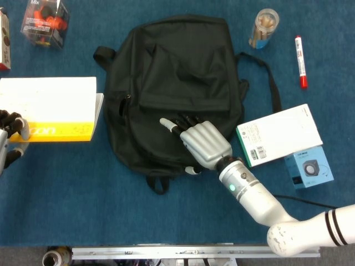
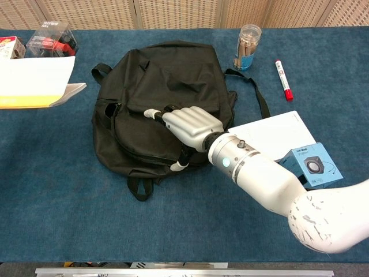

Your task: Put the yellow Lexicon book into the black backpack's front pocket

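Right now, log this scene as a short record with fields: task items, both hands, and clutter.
book: yellow Lexicon book, held above the table, left of the bag
bag: black backpack, lying flat, book not inside
left hand: left hand grips the book's near left corner
right hand: right hand rests on the backpack's front pocket, fingers spread
clutter: white box, blue box, red marker, clear jar

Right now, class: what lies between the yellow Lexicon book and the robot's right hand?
In the head view, bare blue tabletop, then the left part of the black backpack, on whose front the right hand lies. The yellow Lexicon book is held left of it.
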Controlling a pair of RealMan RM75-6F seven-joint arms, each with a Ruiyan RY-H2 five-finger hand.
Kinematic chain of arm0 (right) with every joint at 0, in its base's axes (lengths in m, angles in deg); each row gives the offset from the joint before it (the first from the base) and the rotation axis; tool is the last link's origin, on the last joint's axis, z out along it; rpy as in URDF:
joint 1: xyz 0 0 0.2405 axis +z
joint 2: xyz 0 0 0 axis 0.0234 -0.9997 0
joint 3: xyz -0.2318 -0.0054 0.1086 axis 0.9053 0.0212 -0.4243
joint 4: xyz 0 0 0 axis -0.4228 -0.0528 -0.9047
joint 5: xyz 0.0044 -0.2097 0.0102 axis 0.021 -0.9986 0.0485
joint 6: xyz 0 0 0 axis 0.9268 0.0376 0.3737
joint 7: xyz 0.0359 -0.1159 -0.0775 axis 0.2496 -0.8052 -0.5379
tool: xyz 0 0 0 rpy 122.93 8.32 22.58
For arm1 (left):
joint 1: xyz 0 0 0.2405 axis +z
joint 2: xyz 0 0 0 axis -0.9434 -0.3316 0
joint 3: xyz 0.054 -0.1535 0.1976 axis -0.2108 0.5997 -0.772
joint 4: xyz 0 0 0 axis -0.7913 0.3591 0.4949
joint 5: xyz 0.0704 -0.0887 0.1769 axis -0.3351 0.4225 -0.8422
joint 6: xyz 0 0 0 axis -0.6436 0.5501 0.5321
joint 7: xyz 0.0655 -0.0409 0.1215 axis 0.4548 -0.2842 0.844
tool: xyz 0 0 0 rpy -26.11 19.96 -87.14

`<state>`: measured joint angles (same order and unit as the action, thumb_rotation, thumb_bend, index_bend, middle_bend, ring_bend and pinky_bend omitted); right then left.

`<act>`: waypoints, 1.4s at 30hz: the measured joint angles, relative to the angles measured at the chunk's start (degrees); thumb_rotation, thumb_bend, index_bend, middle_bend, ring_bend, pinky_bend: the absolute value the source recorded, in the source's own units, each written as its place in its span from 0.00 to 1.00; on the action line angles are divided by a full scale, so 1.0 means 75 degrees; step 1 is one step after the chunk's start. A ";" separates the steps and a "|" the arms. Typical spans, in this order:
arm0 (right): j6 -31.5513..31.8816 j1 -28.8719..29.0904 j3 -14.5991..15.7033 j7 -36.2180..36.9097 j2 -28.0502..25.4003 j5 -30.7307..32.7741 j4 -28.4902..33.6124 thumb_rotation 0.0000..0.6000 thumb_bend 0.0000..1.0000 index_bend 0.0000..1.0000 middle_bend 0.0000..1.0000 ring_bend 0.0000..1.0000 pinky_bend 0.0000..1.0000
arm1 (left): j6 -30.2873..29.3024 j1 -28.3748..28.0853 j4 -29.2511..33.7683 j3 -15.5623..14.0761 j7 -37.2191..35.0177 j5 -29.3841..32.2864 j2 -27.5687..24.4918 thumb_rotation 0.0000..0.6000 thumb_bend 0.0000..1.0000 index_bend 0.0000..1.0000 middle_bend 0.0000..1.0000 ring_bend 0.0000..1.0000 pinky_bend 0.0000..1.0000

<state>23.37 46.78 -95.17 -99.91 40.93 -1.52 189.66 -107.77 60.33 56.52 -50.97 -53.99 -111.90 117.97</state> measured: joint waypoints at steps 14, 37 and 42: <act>0.0203 0.0249 -0.0042 -0.0250 0.0572 0.0155 -0.0785 1.00 0.11 0.03 0.19 0.04 0.18 | -0.0072 0.0057 -0.0023 0.0032 -0.0102 -0.0003 -0.0022 1.00 0.28 0.70 0.66 0.57 0.69; 0.0523 0.0262 -0.0786 0.0391 0.0583 -0.0583 -0.1827 1.00 0.90 0.75 0.58 0.51 0.61 | -0.0082 0.0093 -0.0156 0.0049 -0.0351 -0.0002 -0.0156 1.00 0.28 0.70 0.66 0.57 0.69; 0.0556 0.0262 -0.1037 0.0592 0.0485 -0.0710 -0.1880 1.00 0.92 0.77 0.59 0.53 0.64 | -0.0071 0.0057 -0.0180 0.0018 -0.0478 -0.0083 -0.0225 1.00 0.28 0.70 0.66 0.57 0.69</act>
<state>27.54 48.75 -102.94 -95.48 44.56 -6.85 175.56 -108.30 60.76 55.17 -50.84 -57.57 -112.52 116.28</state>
